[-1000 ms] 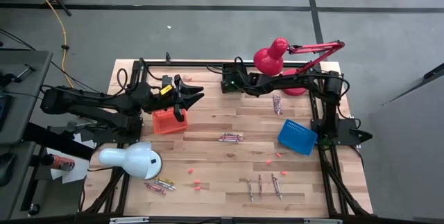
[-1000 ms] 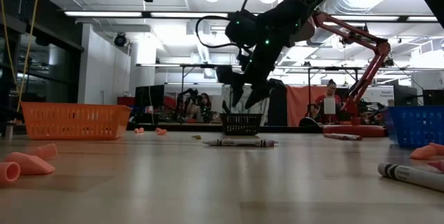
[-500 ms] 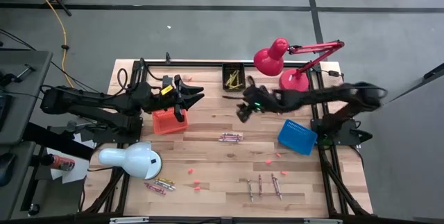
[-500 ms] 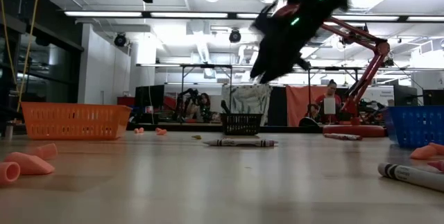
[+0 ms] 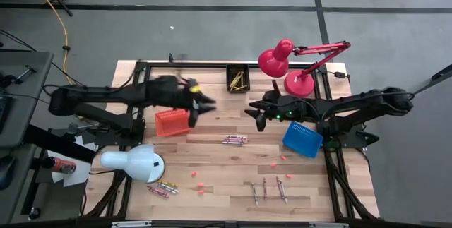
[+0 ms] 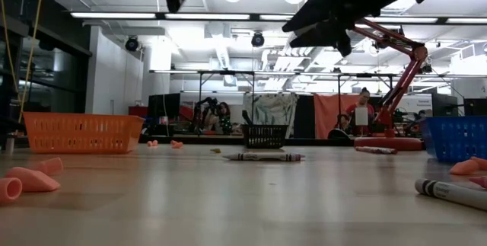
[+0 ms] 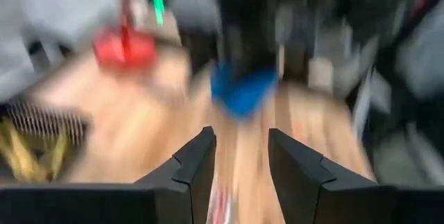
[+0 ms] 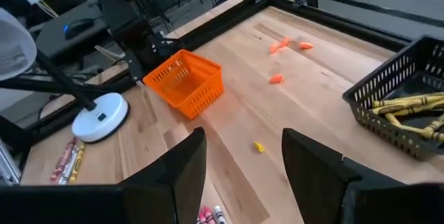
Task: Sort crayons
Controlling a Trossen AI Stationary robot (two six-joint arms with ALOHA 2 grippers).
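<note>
Counting from the small black mesh basket (image 5: 237, 78) at the far edge of the wooden table (image 5: 212, 157), and working outward:

Baskets: three. The black one; an orange plastic basket (image 5: 171, 122) off to its left and nearer the front; a blue plastic basket (image 5: 302, 138) off to its right and nearer the front.

Lamps: two. A red desk lamp (image 5: 282, 58) just right of the black basket; a white desk lamp (image 5: 134, 163) well in front of it, beyond the orange basket.

Crayons in the black basket: a bunch of yellow crayons (image 8: 409, 106); the number cannot be told.

Crayons on the table: three groups. A small bunch of reddish crayons (image 5: 235, 140) lies straight in front of the black basket, mid-table. A mixed yellow and pink bunch (image 5: 162, 188) sits at the front edge by the white lamp's base. About four purplish-grey sticks (image 5: 267, 188) are spread at the front edge, nearer the blue basket's side.

Pink crumbs: several tiny bits (image 5: 199, 185) are scattered in front of the mid-table bunch.

Left gripper (image 5: 209, 105): reaching from the left, up in the air over the gap between the orange basket and the black basket. Its two fingers (image 7: 196, 161) stand apart with nothing between them.

Right gripper (image 5: 256, 113): arm stretched low across from the right, wrist in front of the black basket and beside the blue one, raised off the wood. Jaws partly open, nothing held.
</note>
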